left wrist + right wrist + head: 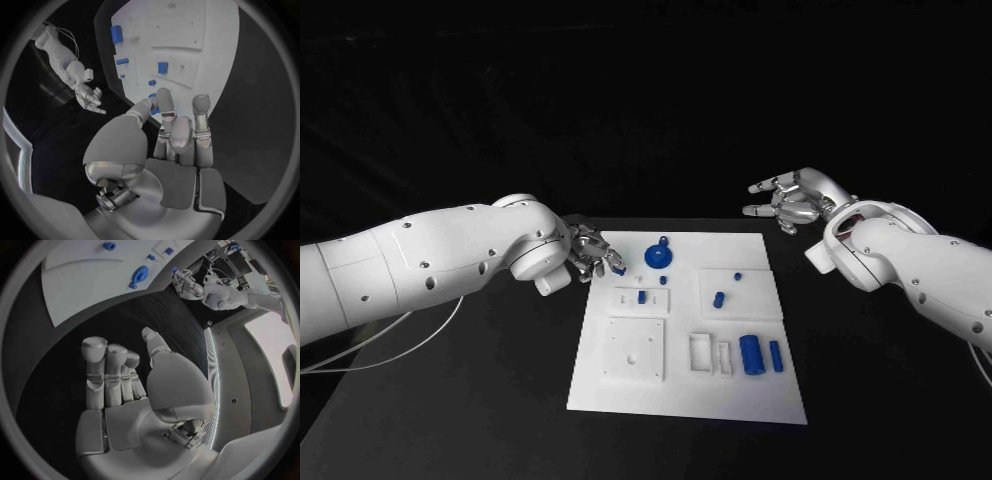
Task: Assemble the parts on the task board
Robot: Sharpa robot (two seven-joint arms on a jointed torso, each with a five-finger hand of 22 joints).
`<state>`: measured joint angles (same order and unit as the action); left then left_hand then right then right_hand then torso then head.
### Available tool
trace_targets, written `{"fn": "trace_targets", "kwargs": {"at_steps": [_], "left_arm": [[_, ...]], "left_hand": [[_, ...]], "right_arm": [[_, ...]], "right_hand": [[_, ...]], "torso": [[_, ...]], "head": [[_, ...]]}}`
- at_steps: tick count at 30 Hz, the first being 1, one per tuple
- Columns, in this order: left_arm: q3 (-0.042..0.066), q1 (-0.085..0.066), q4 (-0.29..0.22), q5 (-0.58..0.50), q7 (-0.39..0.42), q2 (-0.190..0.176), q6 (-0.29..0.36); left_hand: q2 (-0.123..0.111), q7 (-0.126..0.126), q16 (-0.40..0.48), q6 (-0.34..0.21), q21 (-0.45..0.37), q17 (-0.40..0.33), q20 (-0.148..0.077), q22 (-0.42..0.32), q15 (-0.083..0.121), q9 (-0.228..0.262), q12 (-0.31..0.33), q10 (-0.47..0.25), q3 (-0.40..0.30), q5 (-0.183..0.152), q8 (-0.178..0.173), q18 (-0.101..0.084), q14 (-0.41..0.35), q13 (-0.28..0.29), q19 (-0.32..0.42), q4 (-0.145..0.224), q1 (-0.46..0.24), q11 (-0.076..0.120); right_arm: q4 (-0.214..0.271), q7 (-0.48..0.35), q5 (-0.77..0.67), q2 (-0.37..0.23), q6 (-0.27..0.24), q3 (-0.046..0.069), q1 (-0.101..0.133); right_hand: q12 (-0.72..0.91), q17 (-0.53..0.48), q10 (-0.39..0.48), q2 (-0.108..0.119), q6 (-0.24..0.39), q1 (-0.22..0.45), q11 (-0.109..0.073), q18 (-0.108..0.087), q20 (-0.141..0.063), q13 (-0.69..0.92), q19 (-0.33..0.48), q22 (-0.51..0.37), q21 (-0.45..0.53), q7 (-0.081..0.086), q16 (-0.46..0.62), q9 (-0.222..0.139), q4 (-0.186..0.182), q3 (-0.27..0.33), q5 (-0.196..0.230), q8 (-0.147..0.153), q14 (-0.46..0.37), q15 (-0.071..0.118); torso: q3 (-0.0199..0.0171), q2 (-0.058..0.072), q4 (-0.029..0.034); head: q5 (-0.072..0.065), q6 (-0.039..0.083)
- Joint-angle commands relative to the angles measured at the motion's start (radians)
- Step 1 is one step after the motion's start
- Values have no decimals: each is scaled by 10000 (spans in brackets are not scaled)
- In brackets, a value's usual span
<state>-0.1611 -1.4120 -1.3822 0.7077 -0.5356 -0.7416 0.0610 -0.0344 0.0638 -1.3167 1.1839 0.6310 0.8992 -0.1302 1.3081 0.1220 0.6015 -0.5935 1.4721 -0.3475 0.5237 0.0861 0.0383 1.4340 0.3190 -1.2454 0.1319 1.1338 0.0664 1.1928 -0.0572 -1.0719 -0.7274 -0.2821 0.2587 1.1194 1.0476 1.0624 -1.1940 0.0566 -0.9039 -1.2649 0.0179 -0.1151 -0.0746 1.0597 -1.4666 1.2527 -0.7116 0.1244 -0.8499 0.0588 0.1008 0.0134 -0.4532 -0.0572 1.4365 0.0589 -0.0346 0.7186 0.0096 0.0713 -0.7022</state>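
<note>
1. Over the board's far-left corner sits the left hand, fingers bunched and pointing down at a small blue part, which the left wrist view shows pinched between the fingertips.
2. Beyond the board's far-right corner, the right hand hovers over the black table, well apart from the board, fingers loosely apart and holding nothing; its wrist view shows the palm bare.
3. On the board itself, a round blue part with a knob stands near the far edge, just beside the left hand.
4. Toward the board's middle, a short blue peg stands in a raised white plate, and another blue peg sits in the plate to the right of it.
5. Near the board's right edge, closer to the robot, two long blue parts lie side by side: a cylinder and a slimmer bar.
6. Left of those on the board, there's a white frame, then a big square white plate by the board's left edge.
</note>
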Motion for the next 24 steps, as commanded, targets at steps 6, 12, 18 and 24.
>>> {"fn": "trace_targets", "kwargs": {"at_steps": [6, 12, 18, 24], "left_arm": [[-390, -3, -752, 213, -17, -341, 1436], [-704, 38, -996, 317, 33, -344, 1757], [-783, 177, -969, 421, 43, -222, 1797], [-801, 297, -782, 476, 70, -33, 1786]], "left_hand": [[-103, -931, -104, 1279, 124, 122, 52, 178, 13, 2930, -157, 437, -259, 383, -18, 172, 109, -41, -17, 106, -14, 154], [-124, -939, -123, 1302, 198, 127, 69, 172, 14, 3098, -204, 436, -343, 495, -48, 204, 103, -71, 5, 118, -76, 158], [-111, -939, -118, 1300, 201, 121, 70, 170, 14, 3106, -201, 436, -347, 487, -56, 210, 103, -77, 6, 115, -75, 157], [-83, -943, -101, 1307, 198, 90, 82, 162, 17, 3147, -203, 436, -332, 426, -63, 227, 102, -90, 11, 86, -97, 155]], "right_arm": [[-37, -50, -18, 46, 148, 4, -7], [-54, -58, -14, 62, 155, 4, -12], [-58, -67, -13, 69, 152, 4, -22], [-61, -67, -12, 73, 159, 4, -26]], "right_hand": [[-26, 7, 44, -25, -56, 56, -33, -171, -47, -3, -516, -7, -7, 14, 53, 11, 12, -50, -91, -18, 15, 18], [-19, 10, 40, -25, -53, 60, -33, -169, -47, 5, -517, -5, -11, 15, 50, 11, 12, -54, -114, -18, 16, 18], [-21, 13, 42, -25, -66, 69, -35, -171, -47, 4, -516, -10, 0, 13, 45, 12, 8, -57, -136, -20, 19, 19], [-21, 13, 42, -25, -66, 69, -35, -171, -47, 4, -516, -10, 0, 13, 45, 12, 8, -57, -136, -20, 19, 19]], "torso": [[-15, -42, 24], [-2, -18, 11], [-1, -14, -4], [-18, -15, 9]], "head": [[32, -59], [63, -71], [61, -105], [56, -147]]}}
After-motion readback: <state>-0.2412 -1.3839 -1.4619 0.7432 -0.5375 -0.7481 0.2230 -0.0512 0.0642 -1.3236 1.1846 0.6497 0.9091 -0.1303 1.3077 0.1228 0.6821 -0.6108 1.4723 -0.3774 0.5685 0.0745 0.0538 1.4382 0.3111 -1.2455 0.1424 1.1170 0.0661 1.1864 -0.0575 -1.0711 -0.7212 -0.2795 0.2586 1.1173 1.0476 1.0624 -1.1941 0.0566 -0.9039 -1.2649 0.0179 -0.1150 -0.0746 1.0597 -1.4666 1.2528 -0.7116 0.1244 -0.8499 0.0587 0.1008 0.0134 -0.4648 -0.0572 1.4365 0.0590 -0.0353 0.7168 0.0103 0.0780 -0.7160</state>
